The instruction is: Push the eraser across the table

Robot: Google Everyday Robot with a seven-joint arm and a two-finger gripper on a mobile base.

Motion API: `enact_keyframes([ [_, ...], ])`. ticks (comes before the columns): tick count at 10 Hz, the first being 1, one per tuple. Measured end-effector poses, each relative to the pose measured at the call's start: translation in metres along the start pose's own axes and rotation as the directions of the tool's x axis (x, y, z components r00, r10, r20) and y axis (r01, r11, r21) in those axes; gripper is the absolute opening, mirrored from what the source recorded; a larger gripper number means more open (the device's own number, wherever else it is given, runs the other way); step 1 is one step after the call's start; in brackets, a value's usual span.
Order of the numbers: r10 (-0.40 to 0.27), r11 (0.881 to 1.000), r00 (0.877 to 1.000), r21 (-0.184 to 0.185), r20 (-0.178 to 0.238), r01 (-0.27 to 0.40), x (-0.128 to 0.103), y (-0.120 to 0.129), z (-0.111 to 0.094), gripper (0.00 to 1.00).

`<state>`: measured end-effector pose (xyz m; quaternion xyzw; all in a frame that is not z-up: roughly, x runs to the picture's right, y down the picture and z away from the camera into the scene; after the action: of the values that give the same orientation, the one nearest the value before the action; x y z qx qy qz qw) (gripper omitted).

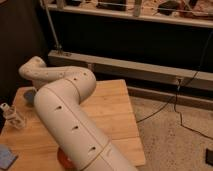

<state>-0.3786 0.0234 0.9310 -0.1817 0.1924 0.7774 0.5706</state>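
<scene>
The end effector is hidden behind the downturned wrist of the white arm, low over the far-left part of the table. Whether it is clenched or released I cannot tell. Just below where it must be, a small dark grey-blue patch shows on the wood, most likely the eraser; contact between the two is not visible. A little nearer the camera from there a clear bottle stands upright. Beyond it, at the near-left corner, lies a flat light-blue pad, and an orange object peeks out from under the arm. The main risk is an off-centre push: the eraser would probably turn and slip past the end effector instead of travelling. A push toward the camera could knock the bottle over, and one toward the left could carry the eraser off the table's left edge. With the arm covering the contact, a miss would be hard to notice. The eraser looks low, flat and dull, dark against the pale planks, with only part of it showing.
</scene>
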Motion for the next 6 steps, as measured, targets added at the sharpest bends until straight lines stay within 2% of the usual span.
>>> enact_keyframes([
  [2,-0.085,0.996,0.996,-0.017,0.017,0.085,-0.001,0.003,-0.009,0.1],
  [3,-0.171,0.985,0.984,-0.032,0.041,0.172,-0.004,0.009,-0.016,0.1],
  [4,-0.268,0.962,0.961,-0.043,0.059,0.271,-0.003,0.016,-0.022,0.1],
  [5,-0.358,0.931,0.931,-0.052,0.073,0.362,-0.003,0.021,-0.028,0.1],
  [6,-0.445,0.891,0.892,-0.059,0.081,0.45,0.002,0.027,-0.033,0.1],
])
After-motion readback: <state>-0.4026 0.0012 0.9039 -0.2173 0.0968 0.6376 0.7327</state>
